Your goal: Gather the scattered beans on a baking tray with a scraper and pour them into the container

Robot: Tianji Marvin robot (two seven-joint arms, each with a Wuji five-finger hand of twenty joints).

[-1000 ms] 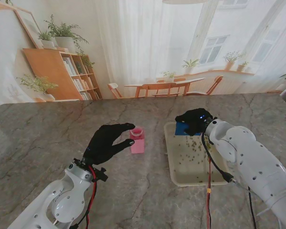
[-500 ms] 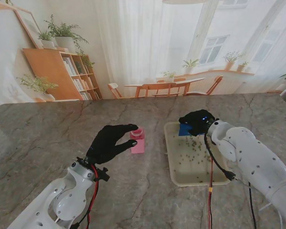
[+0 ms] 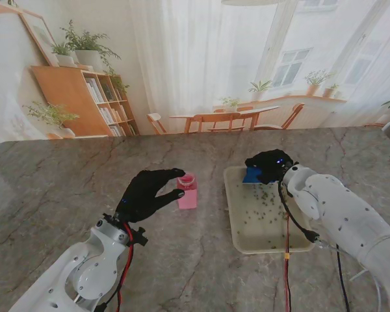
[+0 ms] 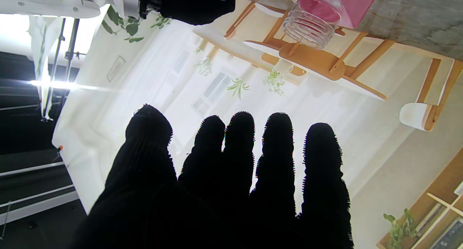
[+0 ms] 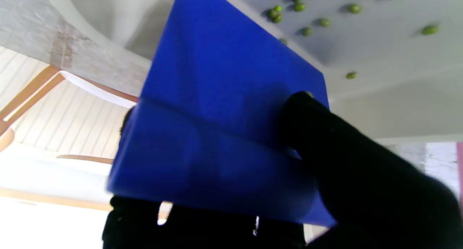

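Stand view, right hand (image 3: 268, 166) grasped the blue scraper (image 3: 251, 175) at the baking tray's (image 3: 237, 242) far edge, green beans (image 3: 260, 207) scattered inside, left hand (image 3: 146, 194) spread empty beside the pink container (image 3: 187, 191).

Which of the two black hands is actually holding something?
The right hand, over the far end of the baking tray, grips the blue scraper. The left hand holds nothing, its fingers spread beside the pink container.

The table (image 3: 65, 195) looks like veined grey marble with a soft sheen. The scraper (image 5: 224, 108) is smooth blue plastic — faintly glossy. Each robot hand (image 4: 224, 191) wears black ribbed knit cloth, matt and fuzzy. The container (image 4: 311, 22) has a clear, threaded plastic neck.
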